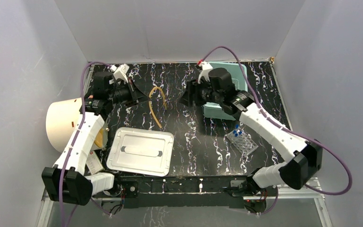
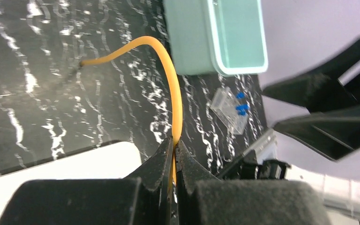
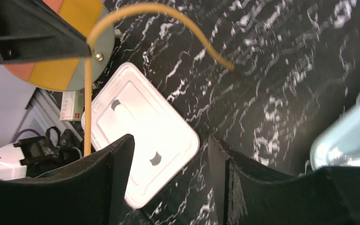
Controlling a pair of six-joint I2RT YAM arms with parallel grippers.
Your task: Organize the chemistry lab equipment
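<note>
My left gripper is shut on the amber rubber tubing, pinching it between the fingertips. The tubing arcs up from the jaws, and its far end hangs above the black marble table. My right gripper is open and empty, hovering just right of the tubing, which crosses above its jaws in the right wrist view. The clear tube rack with blue-capped tubes sits at the right. The squeeze bottle and the metal tool are out of view.
A teal bin stands at the back right, partly under the right arm. A white lid lies front left. The cream cylinder with its orange face lies at the left, and a white card lies near it.
</note>
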